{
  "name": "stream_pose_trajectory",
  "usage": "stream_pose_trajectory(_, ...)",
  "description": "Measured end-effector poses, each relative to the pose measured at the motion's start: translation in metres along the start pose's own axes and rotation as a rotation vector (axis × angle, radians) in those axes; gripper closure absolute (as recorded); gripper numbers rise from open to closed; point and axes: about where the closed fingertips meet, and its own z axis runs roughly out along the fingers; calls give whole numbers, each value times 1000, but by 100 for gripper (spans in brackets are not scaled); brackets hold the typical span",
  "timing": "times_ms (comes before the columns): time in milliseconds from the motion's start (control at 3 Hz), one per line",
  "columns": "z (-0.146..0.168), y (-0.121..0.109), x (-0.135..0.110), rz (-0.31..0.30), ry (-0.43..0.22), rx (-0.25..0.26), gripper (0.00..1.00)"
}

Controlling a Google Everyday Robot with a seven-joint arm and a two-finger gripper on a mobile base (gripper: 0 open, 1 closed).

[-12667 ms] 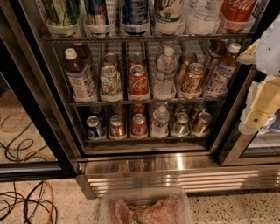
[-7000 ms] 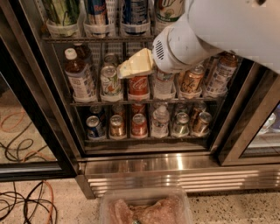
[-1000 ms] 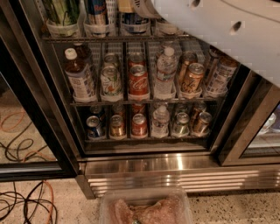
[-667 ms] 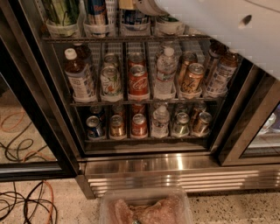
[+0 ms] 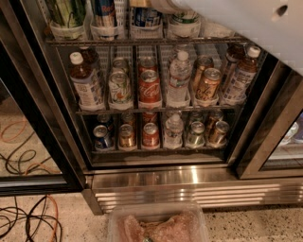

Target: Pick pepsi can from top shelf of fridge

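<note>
Claw (image 5: 141, 3) at top-centre edge of frame, over pepsi can (image 5: 147, 17) on top shelf (image 5: 142, 41) of fridge (image 5: 189, 188); mostly out of view; grip state can't tell.

We face a shop-style drinks fridge (image 5: 242, 126).
Its wire racks (image 5: 156, 110) hold cans (image 5: 149, 87) and bottles (image 5: 180, 78) between black door frames (image 5: 45, 113), above a steel base (image 5: 189, 182); cables (image 5: 28, 222) lie lower left; the pincer (image 5: 140, 3) sits at the top edge.

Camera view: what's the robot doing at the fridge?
The robot's white arm reaches in from the upper right toward the top shelf of the fridge. Its gripper is at the very top edge of the view, just above the pepsi can. The can sits in its plastic holder on that shelf, not yet lifted out.
</note>
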Motion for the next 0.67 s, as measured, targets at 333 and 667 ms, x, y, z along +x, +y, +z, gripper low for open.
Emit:
stream_pose_trajectory(333, -6, 0, -6, -1, -7, 0, 100)
stream_pose_trajectory(667, -7, 0, -6, 5, -1, -3, 100)
